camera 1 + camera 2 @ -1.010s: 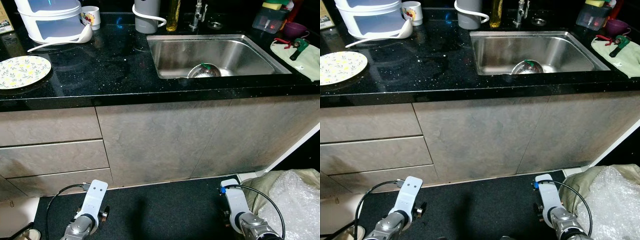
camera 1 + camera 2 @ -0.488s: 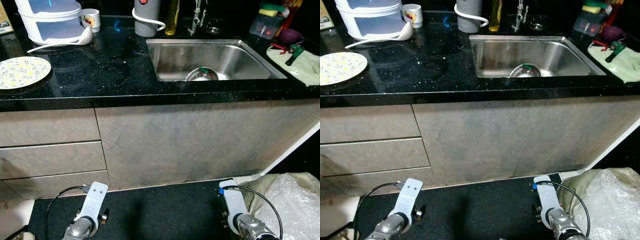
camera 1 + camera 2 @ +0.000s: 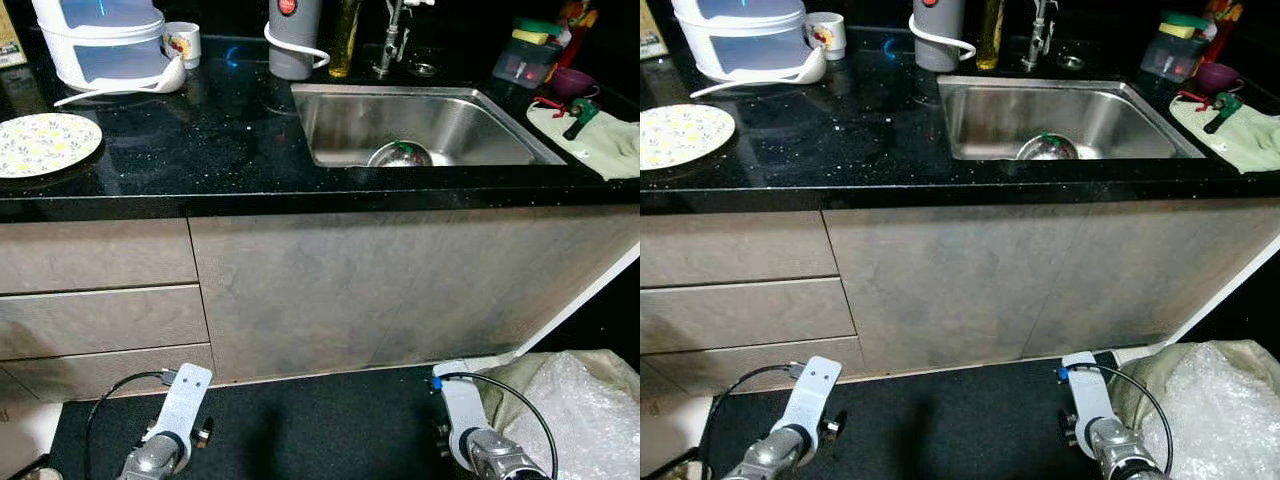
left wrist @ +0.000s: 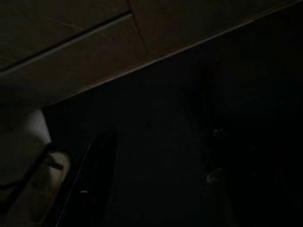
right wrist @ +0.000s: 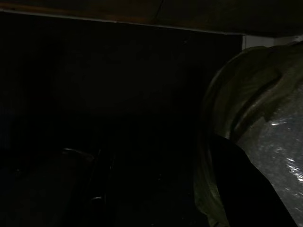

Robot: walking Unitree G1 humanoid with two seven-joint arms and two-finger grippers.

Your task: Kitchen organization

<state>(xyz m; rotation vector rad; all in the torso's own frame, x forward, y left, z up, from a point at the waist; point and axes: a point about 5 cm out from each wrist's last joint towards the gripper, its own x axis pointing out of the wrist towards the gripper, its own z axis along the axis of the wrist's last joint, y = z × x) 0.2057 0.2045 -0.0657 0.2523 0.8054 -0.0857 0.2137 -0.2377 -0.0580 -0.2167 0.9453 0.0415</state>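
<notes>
Left eye view: strainer (image 3: 399, 153) in sink (image 3: 330, 120) (both arms idle).

Grey cabinet fronts (image 3: 330, 290) stand below the black worktop (image 3: 200, 150); a crumpled plastic bag (image 3: 585, 415) lies on the dark floor (image 3: 320, 430) beside them.

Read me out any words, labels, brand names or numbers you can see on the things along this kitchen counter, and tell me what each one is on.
No text here can be read.
Mug: a coloured print, too small to read.
Grey appliance: a red round mark near the top, nothing legible.
Yellowish packet at the counter's far left edge: printing too blurred to read.
Bottle by the tap: no readable label.
</notes>
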